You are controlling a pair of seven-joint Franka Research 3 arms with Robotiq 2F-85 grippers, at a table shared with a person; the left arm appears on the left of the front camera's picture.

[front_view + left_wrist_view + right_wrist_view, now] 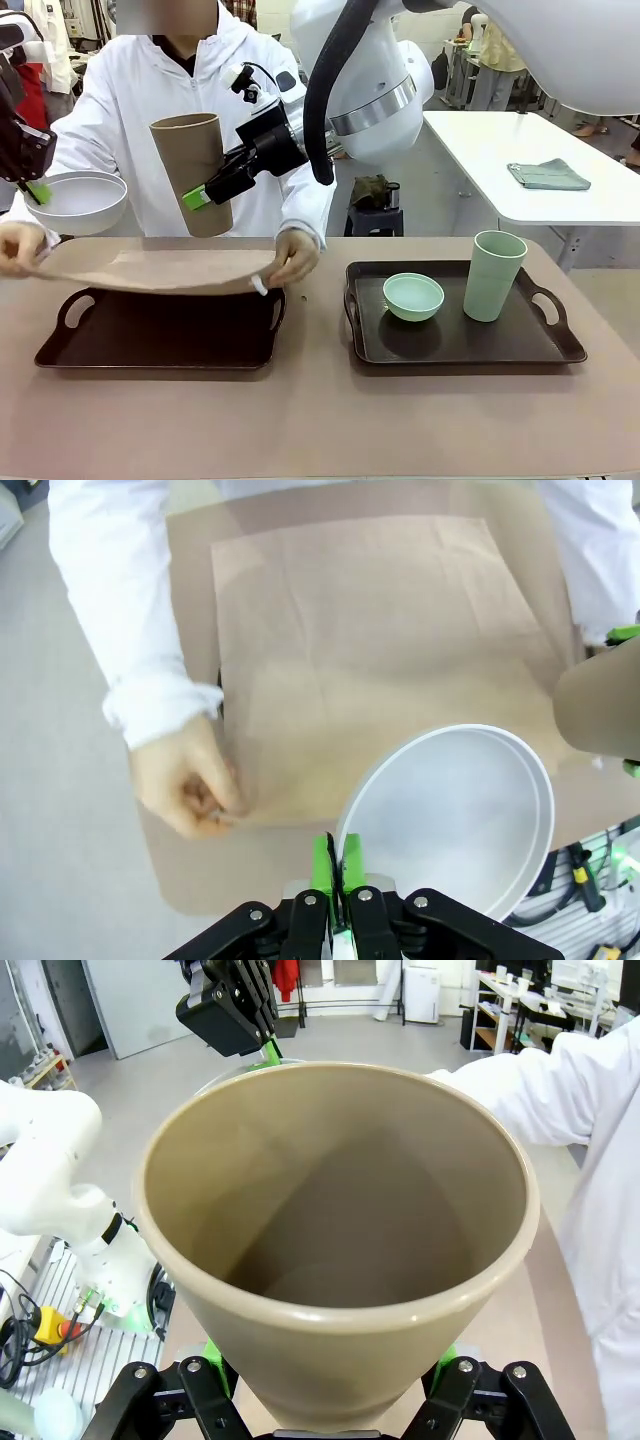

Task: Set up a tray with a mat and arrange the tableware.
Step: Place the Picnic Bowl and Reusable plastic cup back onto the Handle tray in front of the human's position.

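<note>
Jaws first: the left gripper (38,190) is pinched tight on the rim of the white bowl (78,200), held in the air above the left end of the dark tray (160,338). The right gripper (203,196) is clamped round the lower body of the brown cup (188,160), mouth up, slightly tilted, aloft over that tray's far edge. Under both, the person's hands (295,257) hold the tan mat (150,268) stretched just above the tray, and it's not down flat yet. Off to the tray's right, a second tray (440,347) carries the mint green bowl (413,296) and mint green cup (495,275). My read: mat nearly laid, two pieces up and ready, nothing placed yet, and two pieces left to fetch.
</note>
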